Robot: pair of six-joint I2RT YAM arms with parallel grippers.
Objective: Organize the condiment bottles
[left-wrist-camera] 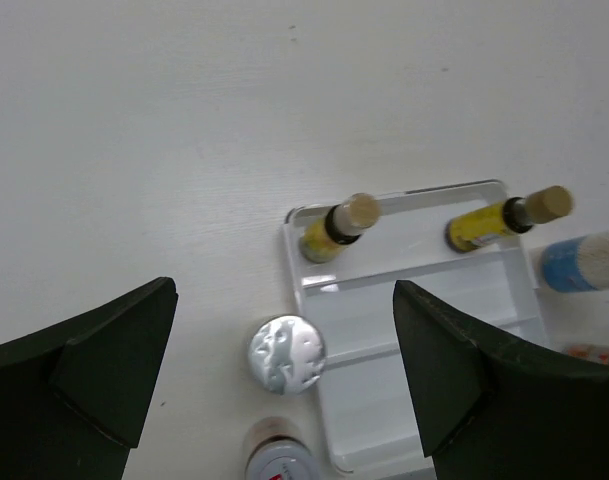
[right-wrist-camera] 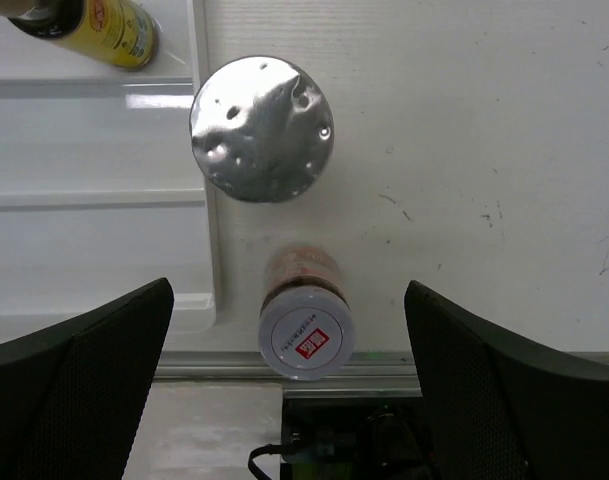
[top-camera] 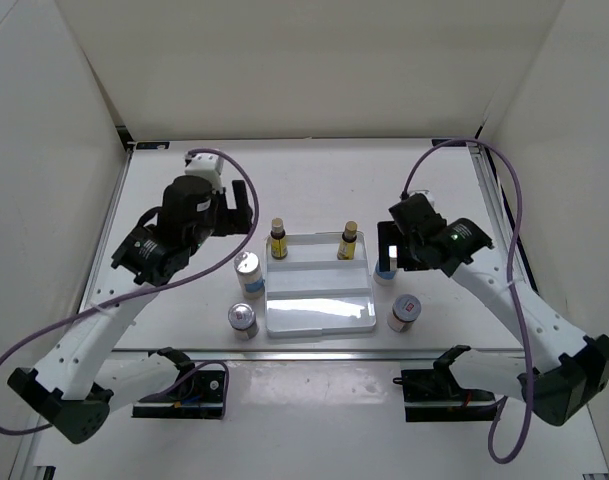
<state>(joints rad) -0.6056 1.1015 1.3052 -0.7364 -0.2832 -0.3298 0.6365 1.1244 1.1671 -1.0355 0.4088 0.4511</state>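
Nearest the arm bases, off the tray (top-camera: 319,316) and down on the table (top-camera: 314,180): left short jar (top-camera: 242,319) by the near left corner, right short jar (top-camera: 405,313) by the near right corner. Both upright, neither touching the rim. Not yet put away, by the look of it.

A little farther in, flanking the tray: left white bottle (top-camera: 249,274) just beside the left rim, right white bottle (top-camera: 387,262) just beside the right rim. Standing on the table too, on no step.

Over that right white bottle: right gripper (right-wrist-camera: 289,288), fingers spread wide, clasping nothing. Silver lid and right short jar both framed between the fingers in the wrist view. Looks lined up for a pick on that side; which of the two, impossible to say.

Farther back, on the far step of the tray: left amber bottle (top-camera: 278,240) at the left end, right amber bottle (top-camera: 348,240) toward the right end. Upright, gold caps up. Reads as the finished part: two of six seated.

Farthest, past the tray's far left corner: left gripper (left-wrist-camera: 284,290), likewise spread wide and empty, well above the table.

Middle and near steps bare. Judged about a third done; four left to seat, presumably white bottles on one step and jars on the other.
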